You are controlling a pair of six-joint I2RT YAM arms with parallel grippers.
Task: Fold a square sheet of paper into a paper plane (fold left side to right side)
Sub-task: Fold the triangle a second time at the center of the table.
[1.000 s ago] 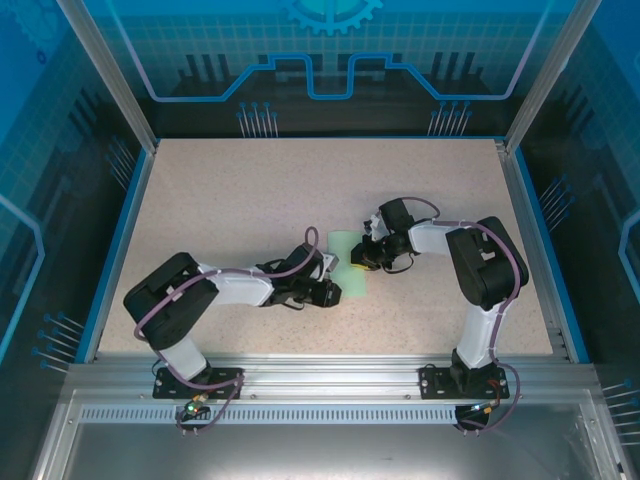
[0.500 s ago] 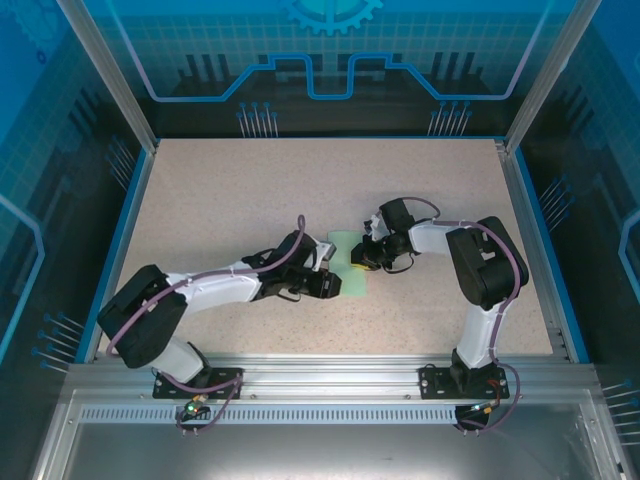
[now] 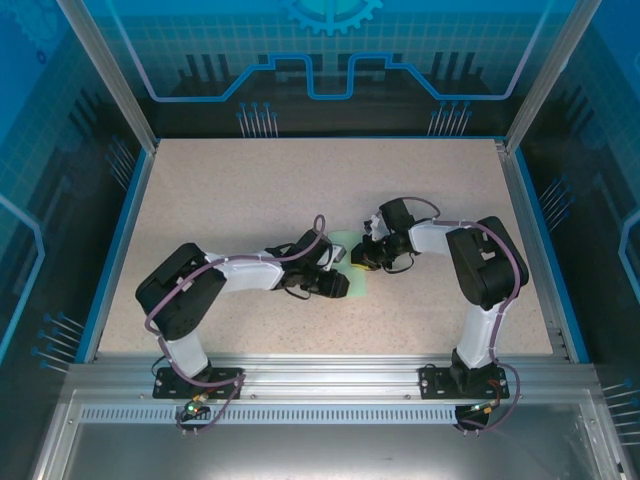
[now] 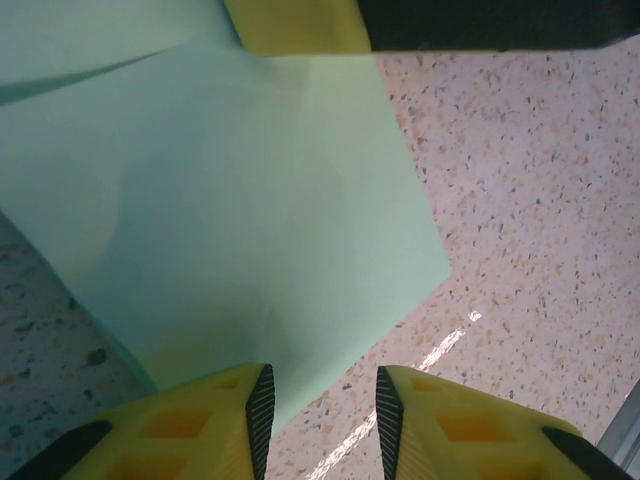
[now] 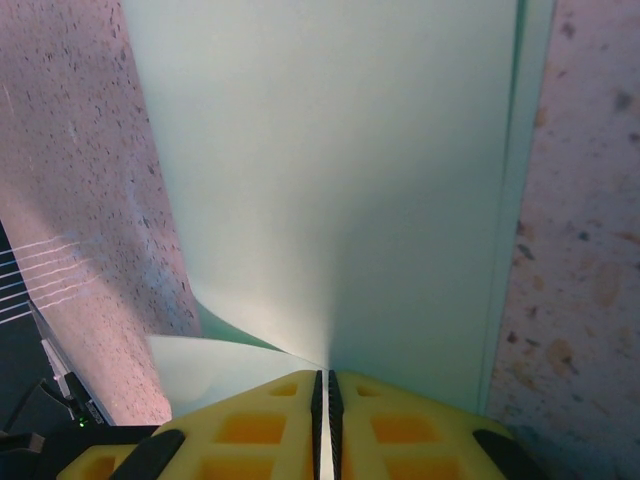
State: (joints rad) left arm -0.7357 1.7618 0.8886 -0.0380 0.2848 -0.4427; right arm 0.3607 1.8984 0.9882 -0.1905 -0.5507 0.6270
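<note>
Jaws of the left gripper (image 4: 322, 388) stand parted just over a corner of the square sheet of paper (image 4: 240, 200), gripping nothing. Between the two arms the sheet lies on the speckled table (image 3: 230, 190), doubled over, one layer curling up. Further right, the right gripper (image 5: 325, 378) has its jaws pressed together, apparently nipping that raised layer. Thin, light and floppy, the paper will likely slide and crease at a touch; take it by an edge or corner, gently

No legible text, label, brand or number on the square sheet of paper (image 4: 230, 200), table (image 3: 250, 190) or blue walls (image 3: 330, 60).
</note>
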